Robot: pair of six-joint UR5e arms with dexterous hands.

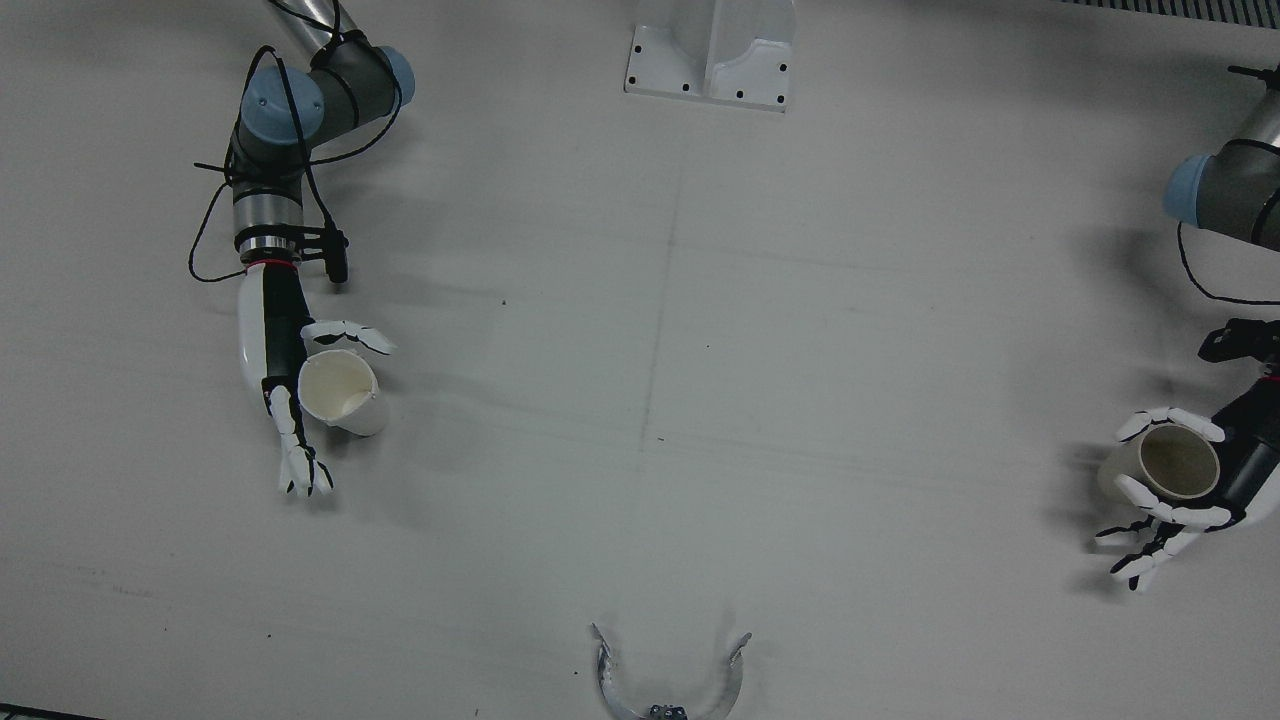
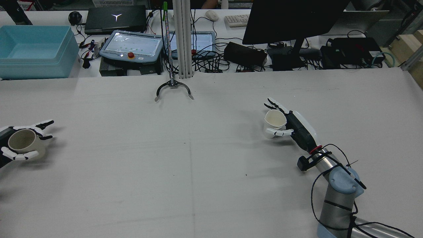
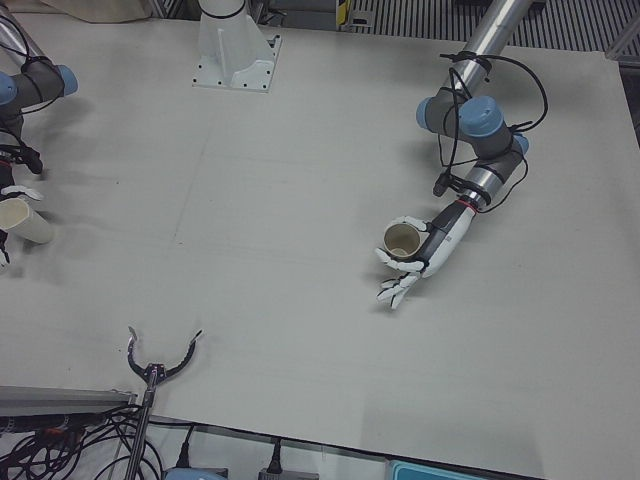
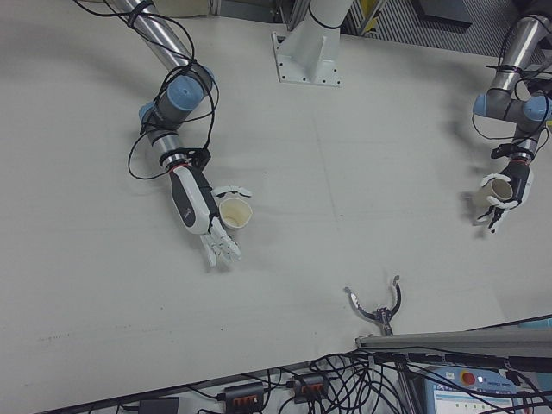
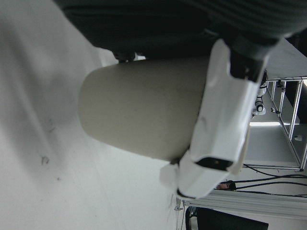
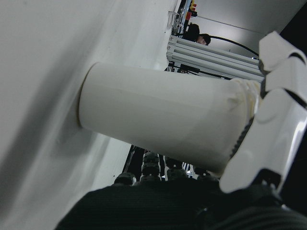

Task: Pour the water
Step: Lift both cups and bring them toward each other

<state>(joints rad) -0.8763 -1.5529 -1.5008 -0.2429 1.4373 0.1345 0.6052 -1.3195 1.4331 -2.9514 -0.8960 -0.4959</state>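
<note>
Two white paper cups, one in each hand. My left hand (image 1: 1200, 480) is closed around an upright cup (image 1: 1165, 465) at the table's left edge; fingers wrap both sides of it. They also show in the rear view (image 2: 23, 142), the left-front view (image 3: 403, 240) and the left hand view (image 5: 144, 115). My right hand (image 1: 285, 385) grips a second cup (image 1: 342, 392), which leans, with its rim dented. The thumb presses the rim and the other fingers reach past it. Its base touches the table in the right hand view (image 6: 158, 124). It also shows in the rear view (image 2: 275, 121) and the right-front view (image 4: 235, 213).
A metal claw tool (image 1: 668, 680) lies at the operators' edge of the table, mid-width. A white pedestal base (image 1: 712, 60) is bolted at the robot's edge. Monitors, cables and a blue bin (image 2: 34, 49) stand beyond the table.
</note>
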